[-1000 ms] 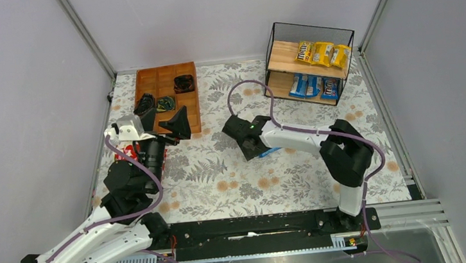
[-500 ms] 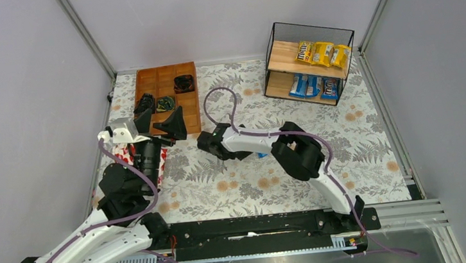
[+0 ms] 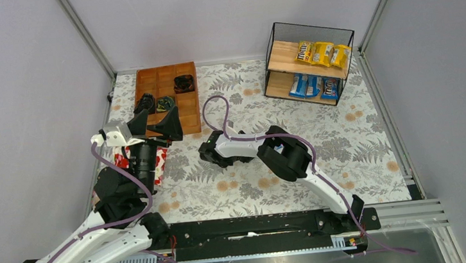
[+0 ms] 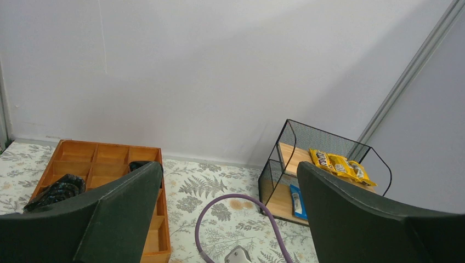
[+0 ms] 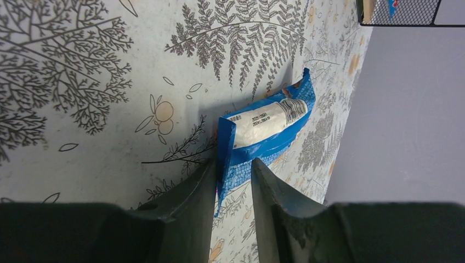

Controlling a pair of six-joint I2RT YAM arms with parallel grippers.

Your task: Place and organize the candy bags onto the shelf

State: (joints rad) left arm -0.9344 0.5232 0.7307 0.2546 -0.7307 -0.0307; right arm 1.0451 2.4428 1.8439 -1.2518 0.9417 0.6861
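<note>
**Candy bags [image 3: 323, 53]: one blue packet between the right fingers, not yet gripped, well apart from the shelf [image 3: 284, 54]**

From above, the shelf stands at the far right of the counter [image 3: 360, 138]. Yellow bags lie in a row on its upper board and blue bags [image 3: 314, 86] on the lower one. The right arm [image 3: 284, 155] is folded sharply at the elbow. Its forearm reaches left across the middle of the counter and its wrist is low. The right end effector [image 3: 209, 154] points back to the right, and its own body hides what is between its fingers. The left arm [image 3: 123, 187] is reared up near the brown tray [image 3: 161, 80]. The left end effector [image 3: 154, 121] has its fingers spread wide, with nothing between them.

The left wrist camera agrees: both fingers are far apart and the gap is empty. Beyond them the shelf [image 4: 288, 156] shows yellow bags [image 4: 340, 163] on top.

The right wrist camera shows the right end effector [image 5: 233, 164] still closing on one edge of a blue bag [image 5: 263, 123]. The rest of the packet sticks out past the fingertips, just over the floral cloth. I cannot tell whether it is clear of the surface.

To my eye the step is closing on this bag to grasp it at the counter. The pinch will be only on an edge, so I'd lift first and then swing round slowly. I'd bring the packet in flat beside the other blue ones, keeping clear of the wire frame.
</note>
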